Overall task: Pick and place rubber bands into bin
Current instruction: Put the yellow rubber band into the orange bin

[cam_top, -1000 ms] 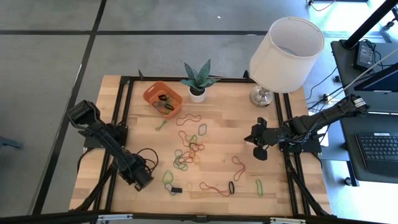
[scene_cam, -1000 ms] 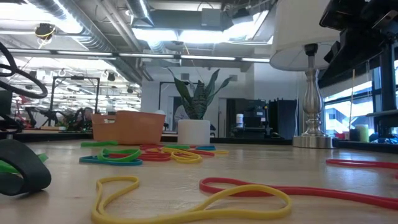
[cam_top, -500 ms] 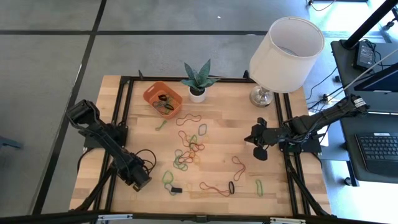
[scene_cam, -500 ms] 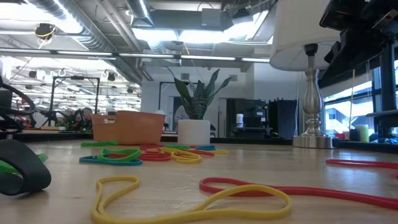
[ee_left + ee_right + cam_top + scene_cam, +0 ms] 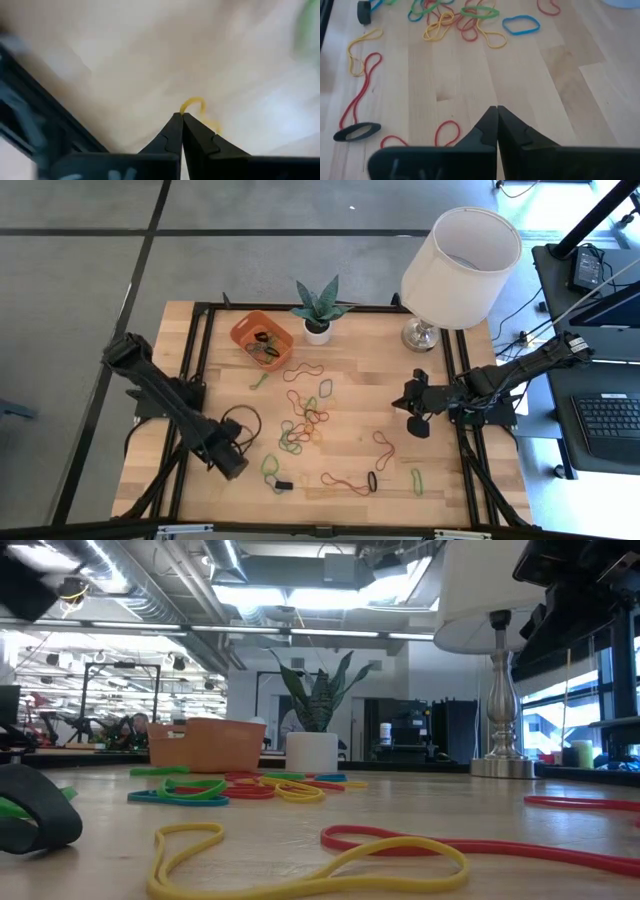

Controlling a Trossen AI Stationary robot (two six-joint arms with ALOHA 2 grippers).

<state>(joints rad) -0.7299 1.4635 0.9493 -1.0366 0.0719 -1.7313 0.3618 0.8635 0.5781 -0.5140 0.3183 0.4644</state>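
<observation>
- Gripping a yellow rubber band [image 5: 196, 106] between its closed fingertips, the left gripper [image 5: 232, 467] is rising in the lower left of the high view, above the wooden table [image 5: 350, 370]; the left wrist view shows the yellow loop curling out just past the pinched tips.
- Parked at the right side of the high view, the right gripper [image 5: 417, 425] has its jaws pressed together with nothing between them, as the right wrist view shows.
- Scattered rubber bands [image 5: 305, 423] lie across the middle and lower part of the table in red, green, yellow, blue and black; a red one [image 5: 384, 446] lies near the right gripper, a green one [image 5: 416, 481] toward the lower right.
- Up in the upper left part of the table stands the orange bin [image 5: 261, 338], with several bands already inside it.
- Just to the right of the bin stands a small plant [image 5: 318, 307] in a white pot.
- At the upper right of the table stands a lamp [image 5: 459, 255] with a white shade.
- In the low view, a yellow band [image 5: 300, 865] and a red band [image 5: 480, 844] lie closest to the camera, the bin far behind at left.
</observation>
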